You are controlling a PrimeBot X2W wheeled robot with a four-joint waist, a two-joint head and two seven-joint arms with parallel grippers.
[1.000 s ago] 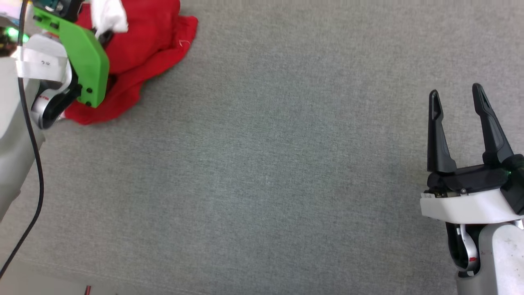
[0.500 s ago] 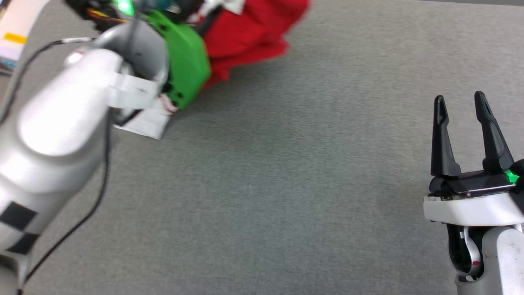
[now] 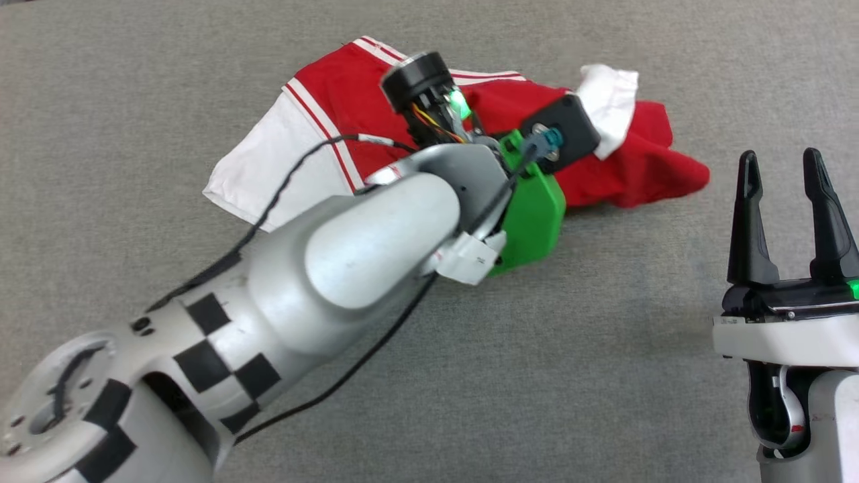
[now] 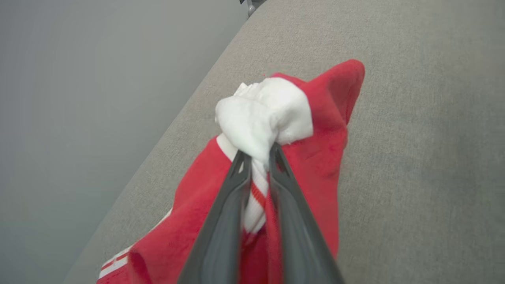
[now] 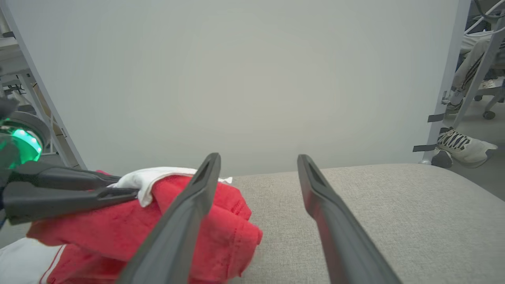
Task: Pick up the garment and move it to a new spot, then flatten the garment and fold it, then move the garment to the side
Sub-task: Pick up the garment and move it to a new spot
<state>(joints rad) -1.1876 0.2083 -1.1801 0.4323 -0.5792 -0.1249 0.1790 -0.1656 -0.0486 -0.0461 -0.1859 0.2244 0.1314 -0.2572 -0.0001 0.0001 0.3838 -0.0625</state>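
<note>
garment (image 4: pixel 315 165) in grip of left pincer (image 4: pixel 258 151)

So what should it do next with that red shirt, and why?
Probably open the left jaws and let the shirt go. They are clamped on a white sleeve, the shirt lies bunched on the grey surface, and the right jaws stand open off to one side, so flattening likely needs a fresh grip.

1. Head view looked steeply down onto the grey surface (image 3: pixel 604 389).
2. Left wrist view sat very close to the garment (image 4: pixel 319 161), facing the surface's edge.
3. Right wrist view looked low across the surface toward a wall (image 5: pixel 252 79) — all three shared the garment.
</note>
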